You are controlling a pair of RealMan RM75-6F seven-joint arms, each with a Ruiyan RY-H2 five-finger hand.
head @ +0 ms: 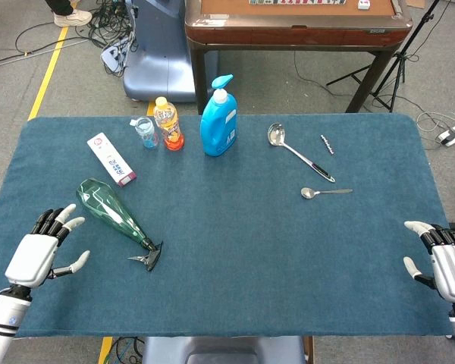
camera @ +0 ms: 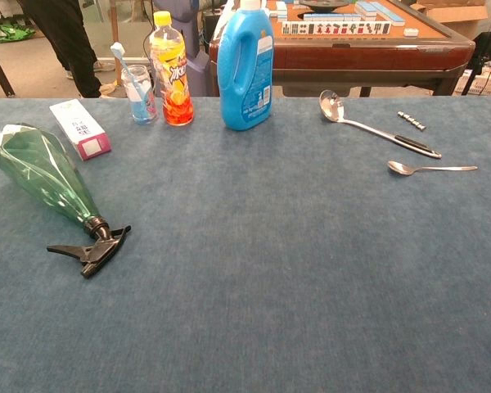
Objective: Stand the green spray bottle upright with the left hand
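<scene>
The green spray bottle (head: pixel 108 209) lies on its side on the blue table, its black trigger head (head: pixel 149 258) toward the front and its wide base toward the back left. The chest view shows the same green spray bottle (camera: pixel 45 175) at the left. My left hand (head: pixel 39 254) hovers over the front left of the table, fingers spread and empty, a short way left of the bottle. At the front right edge my right hand (head: pixel 444 266) is empty with its fingers apart. Neither hand appears in the chest view.
At the back left are a white box (head: pixel 111 158), a small cup with a toothbrush (head: pixel 145 131), an orange drink bottle (head: pixel 167 123) and a blue detergent bottle (head: pixel 218 121). A ladle (head: pixel 297 151), a spoon (head: pixel 324 192) and a small screw-like item (head: pixel 327 144) lie to the right.
</scene>
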